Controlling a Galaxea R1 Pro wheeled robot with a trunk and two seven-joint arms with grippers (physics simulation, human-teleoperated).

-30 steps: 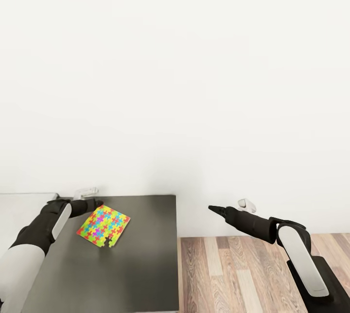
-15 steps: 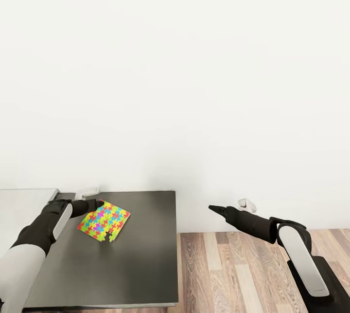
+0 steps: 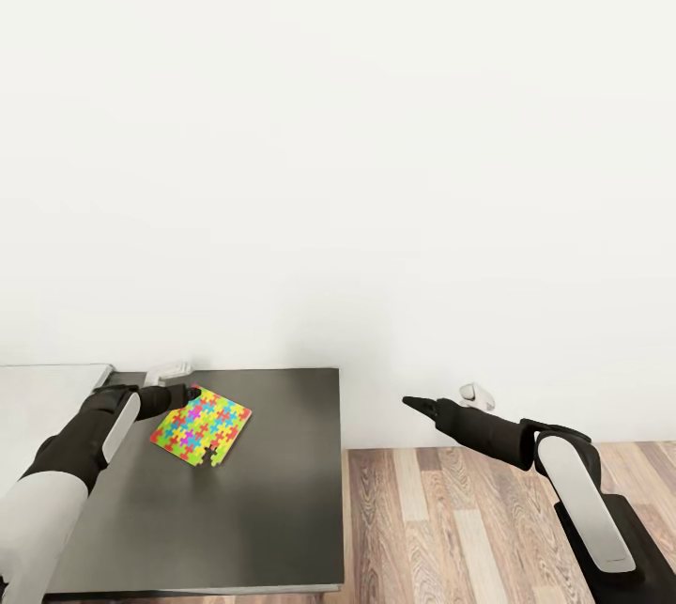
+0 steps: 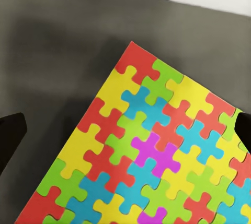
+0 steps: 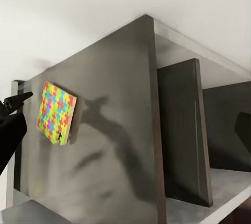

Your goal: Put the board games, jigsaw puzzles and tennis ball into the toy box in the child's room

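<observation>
One jigsaw puzzle (image 3: 201, 425), a bright multicoloured sheet, lies flat on the dark grey cabinet top (image 3: 272, 482) of the table. My left gripper (image 3: 191, 392) hovers at the puzzle's far left corner. In the left wrist view the puzzle (image 4: 157, 151) spreads under the gripper, whose black fingers (image 4: 9, 140) stand wide apart and hold nothing. Whether they touch the sheet is unclear. My right gripper (image 3: 410, 402) hangs over the floor to the right of the cabinet, open and holding nothing. The right wrist view looks at the cabinet's side and the puzzle (image 5: 56, 113).
The pale grey desk top (image 3: 47, 393) adjoins the cabinet on the left. A plain white wall rises behind. Wood-plank floor (image 3: 451, 529) lies right of the cabinet, under my right arm. The cabinet's side has open compartments with a dark divider (image 5: 183, 130).
A second ago the view shifted slightly, bringing the cabinet's front edge into view. Since then the arms and the puzzle have stayed put.
</observation>
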